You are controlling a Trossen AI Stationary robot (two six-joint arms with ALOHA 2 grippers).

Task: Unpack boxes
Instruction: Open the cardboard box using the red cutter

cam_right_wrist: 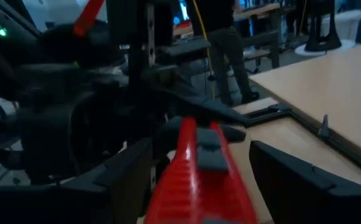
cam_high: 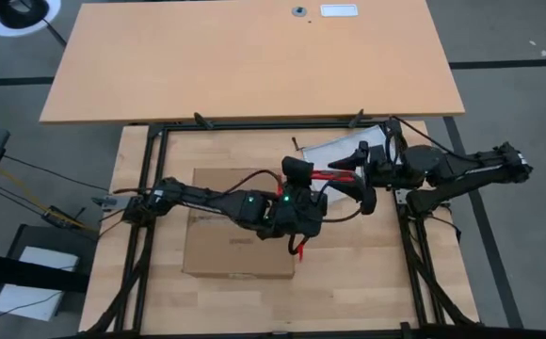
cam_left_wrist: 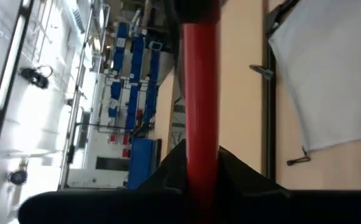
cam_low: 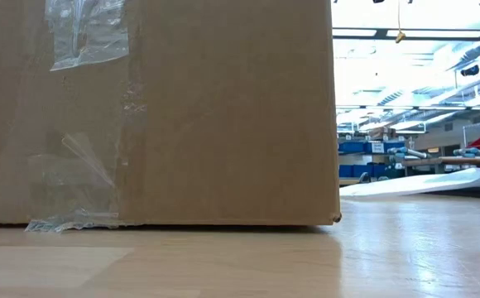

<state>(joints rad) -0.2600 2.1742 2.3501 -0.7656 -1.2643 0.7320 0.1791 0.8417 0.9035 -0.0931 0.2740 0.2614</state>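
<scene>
The brown cardboard box [cam_high: 226, 235] stands on the wooden table and fills most of the low view [cam_low: 157, 108], with clear tape on its side. My left gripper [cam_high: 306, 181] reaches over the box's right edge, shut on a red box cutter [cam_high: 329, 175]. My right gripper [cam_high: 360, 179] comes from the table's right. It is open, one finger [cam_right_wrist: 127, 171] on each side of the cutter's free end [cam_right_wrist: 196, 180], with a gap showing on both sides. My left gripper pinches the cutter's red handle [cam_left_wrist: 200, 165] at one end between its two fingers. The handle sticks straight out ahead past the fingertips, toward the table's right. The cutter is lifted clear above the table, about level.
A white flat bag [cam_high: 341, 151] lies on the table at the back right, also seen low on the table [cam_low: 422, 182]. A black frame [cam_high: 160, 169] rims the table. A larger bare desk [cam_high: 254, 56] stands behind it.
</scene>
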